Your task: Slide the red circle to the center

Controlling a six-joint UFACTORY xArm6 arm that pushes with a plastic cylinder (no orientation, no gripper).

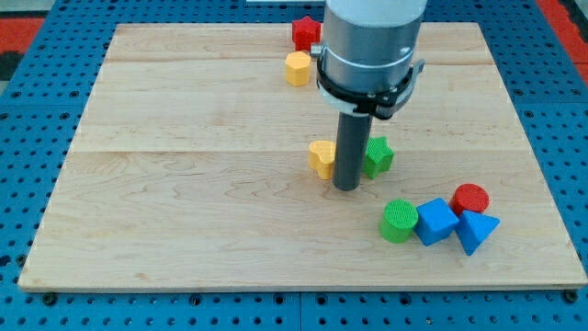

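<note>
My tip [346,188] is sitting mid-board, wedged between the yellow block [322,157] at its 9 o'clock and the green star [378,155] at its 3 o'clock. No claw is showing; the rod is ending plain. The red circle [470,198] is lying at 4 o'clock from the tip, well apart, touching the blue cube [436,222] and blue triangle [476,230]. The green circle [399,221] is flanking the cube.
</note>
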